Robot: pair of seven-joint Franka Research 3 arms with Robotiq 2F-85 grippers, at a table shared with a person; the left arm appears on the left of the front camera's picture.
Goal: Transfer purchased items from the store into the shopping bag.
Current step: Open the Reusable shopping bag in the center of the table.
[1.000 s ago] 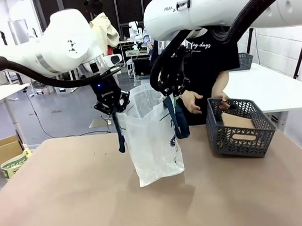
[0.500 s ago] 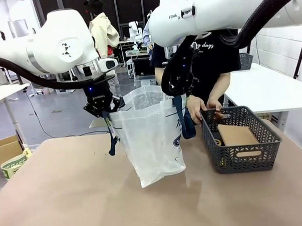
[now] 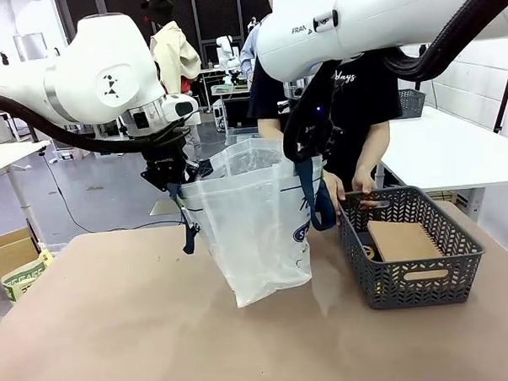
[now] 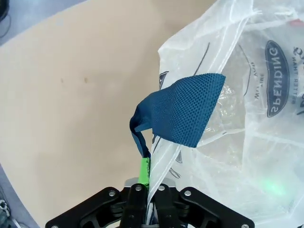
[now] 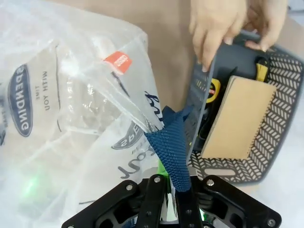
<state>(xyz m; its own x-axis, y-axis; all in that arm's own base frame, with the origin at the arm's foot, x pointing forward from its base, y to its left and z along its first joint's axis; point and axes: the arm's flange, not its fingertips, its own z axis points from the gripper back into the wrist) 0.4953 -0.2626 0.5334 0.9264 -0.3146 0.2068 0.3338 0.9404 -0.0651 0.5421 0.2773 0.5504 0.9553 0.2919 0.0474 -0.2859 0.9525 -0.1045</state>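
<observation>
Two grips, both clamped tight: finds left gripper [image 4: 146,167] on bag [image 3: 256,233] strap [image 4: 183,111] and rim, right gripper [image 5: 169,183] likewise. Notes basket [image 3: 410,278] just beside bag, notebook [image 3: 399,239] inside, hand [image 5: 214,23] on rim.

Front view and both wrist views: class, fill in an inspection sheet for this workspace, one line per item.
Surface: brown table, no spills seen.
Job's things: shopping bag hangs mouth open between the grippers; grey basket to its right holds a brown spiral notebook; a person's hand grips its far rim.
Clutter: green-printed pack beyond the table's left edge.
Grippers: left gripper shut on the bag's navy handle; right gripper shut on the other handle.
Cables: black hoses along both arms; thin cable on the floor.
Surroundings: white table at right, cardboard box at left.
</observation>
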